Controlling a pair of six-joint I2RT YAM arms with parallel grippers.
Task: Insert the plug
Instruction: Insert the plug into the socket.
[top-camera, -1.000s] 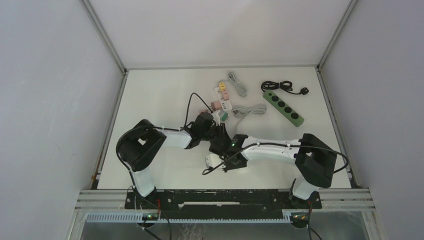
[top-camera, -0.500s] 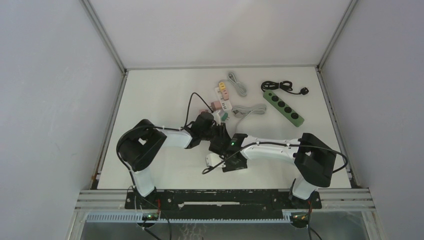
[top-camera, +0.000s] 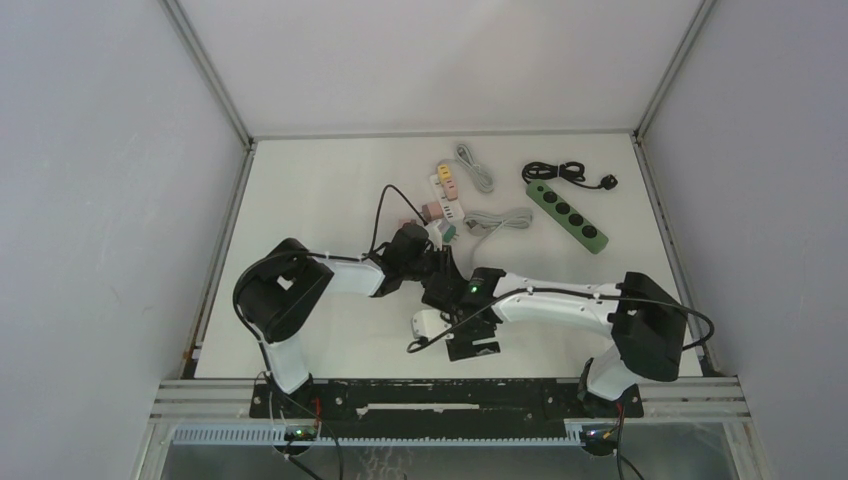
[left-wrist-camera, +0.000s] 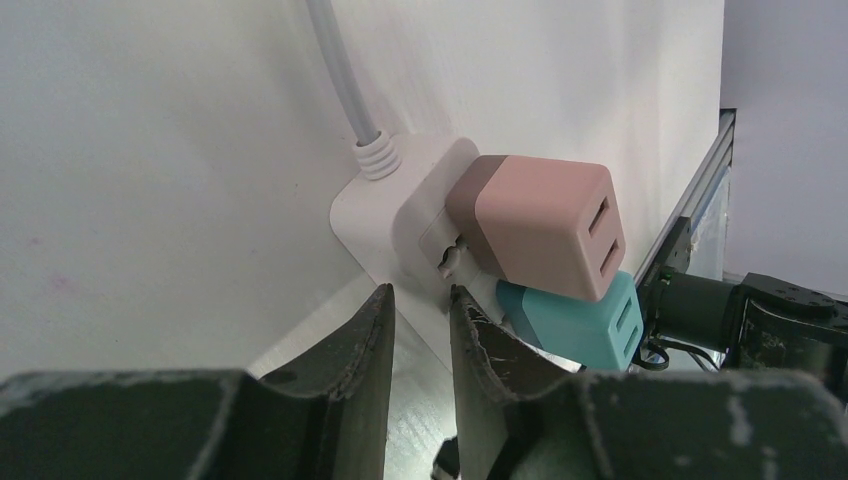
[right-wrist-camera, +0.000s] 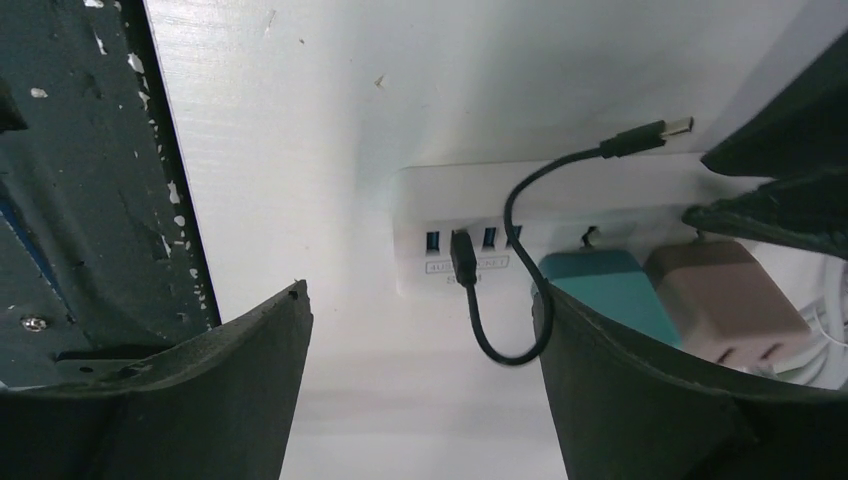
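Right pincer (right-wrist-camera: 420, 295) wider, plug (right-wrist-camera: 463, 255) seemingly beyond

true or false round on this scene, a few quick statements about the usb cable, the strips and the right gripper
1. The right gripper is open and empty. True.
2. Both ends of the black usb cable lie loose. False: one end sits in a port of the white power strip; the other is free.
3. The teal cube and the pink cube sit side by side on that strip. True.
4. The green power strip lies at the near left of the table. False: it is at the far right.
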